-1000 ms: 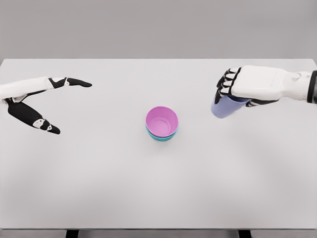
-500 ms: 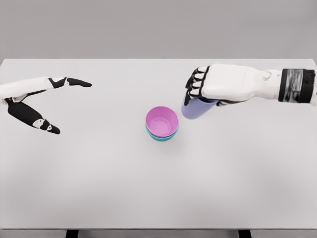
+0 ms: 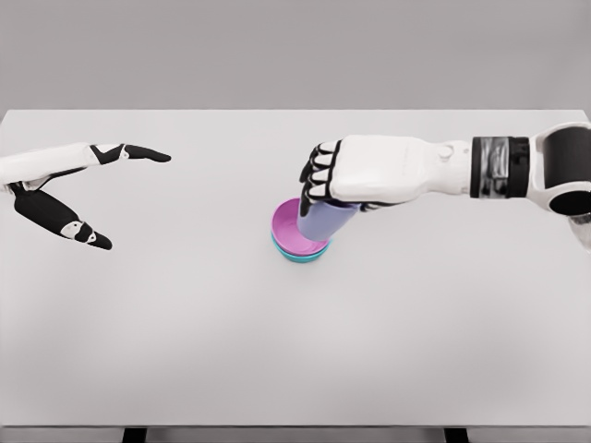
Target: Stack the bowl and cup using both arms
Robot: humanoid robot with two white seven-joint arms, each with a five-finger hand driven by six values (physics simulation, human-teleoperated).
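The right hand (image 3: 355,177) is gripping a lavender cup (image 3: 323,221), fingers wrapped round its top, hanging it right over the pink bowl (image 3: 288,228) nested in a teal bowl (image 3: 297,257) mid-table. Cup's tilting slightly, base pointing down-left into the bowl, so straight down looks like the way in. Left hand (image 3: 69,185) is sitting open, well off to the left.

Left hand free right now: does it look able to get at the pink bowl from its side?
Probably yes. The left hand is open at the table's left edge with bare surface between it and the pink bowl. The right hand, holding the lavender cup, covers only the bowl's right part.
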